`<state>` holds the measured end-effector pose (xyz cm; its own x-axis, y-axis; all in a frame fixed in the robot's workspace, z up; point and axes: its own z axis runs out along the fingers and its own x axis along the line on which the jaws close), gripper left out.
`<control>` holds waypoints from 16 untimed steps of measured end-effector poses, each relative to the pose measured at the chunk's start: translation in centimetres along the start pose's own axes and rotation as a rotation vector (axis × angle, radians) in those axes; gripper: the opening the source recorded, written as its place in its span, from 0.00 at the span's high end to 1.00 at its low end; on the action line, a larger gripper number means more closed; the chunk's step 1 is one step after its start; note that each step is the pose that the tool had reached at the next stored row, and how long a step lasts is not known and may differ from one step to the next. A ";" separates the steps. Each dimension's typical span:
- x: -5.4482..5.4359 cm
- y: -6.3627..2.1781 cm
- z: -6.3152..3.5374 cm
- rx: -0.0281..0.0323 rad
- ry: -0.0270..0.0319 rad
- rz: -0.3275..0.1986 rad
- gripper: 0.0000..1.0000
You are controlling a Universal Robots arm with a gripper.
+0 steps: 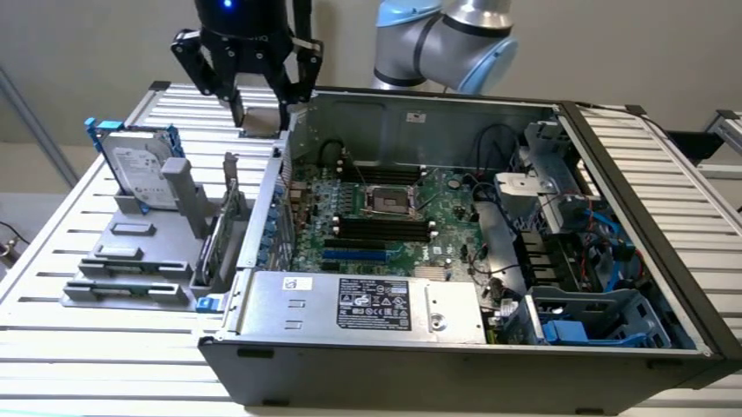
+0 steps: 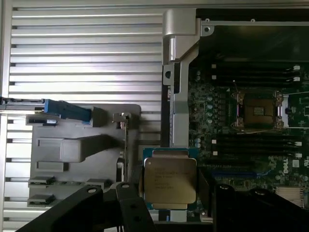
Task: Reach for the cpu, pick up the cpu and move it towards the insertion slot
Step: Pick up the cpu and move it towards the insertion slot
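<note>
Your gripper (image 1: 260,111) has closed on the chip (image 2: 170,180) and lifted it; carrying it over the socket (image 1: 391,201) needs squaring up.

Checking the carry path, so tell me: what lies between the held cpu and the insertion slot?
In the wrist view, the case's metal side wall and a stretch of green motherboard lie between the cpu, held in the gripper, and the insertion slot.

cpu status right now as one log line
gripper: shut on cpu | position: raised beside the open case, outside it | insertion slot: open, no chip in it
</note>
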<state>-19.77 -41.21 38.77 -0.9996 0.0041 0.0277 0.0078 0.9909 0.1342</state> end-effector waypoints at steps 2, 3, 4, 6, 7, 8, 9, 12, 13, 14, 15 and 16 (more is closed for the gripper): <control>-0.9 0.01 -0.03 -0.0021 0.0002 0.000 0.45; -1.4 0.01 -0.04 -0.0031 0.0001 0.000 0.45; -1.8 0.02 -0.05 -0.0037 0.0001 0.000 0.45; -2.7 0.02 -0.07 -0.0045 0.0001 0.000 0.45; -3.2 0.03 -0.08 -0.0049 0.0001 0.000 0.45; -3.6 0.04 -0.09 -0.0050 0.0001 0.000 0.45; -4.1 0.05 -0.11 -0.0050 0.0001 0.000 0.45; -5.5 0.10 -0.14 -0.0049 0.0002 0.000 0.45; -5.9 0.12 -0.14 -0.0050 0.0001 0.000 0.45; -6.4 0.15 -0.15 -0.0050 0.0001 0.000 0.45; -6.8 0.19 -0.15 -0.0049 0.0001 0.000 0.45; -7.3 0.24 -0.13 -0.0050 0.0001 0.000 0.45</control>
<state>-12.50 -41.02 38.74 -0.9996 0.0039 0.0278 0.0078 0.9903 0.1391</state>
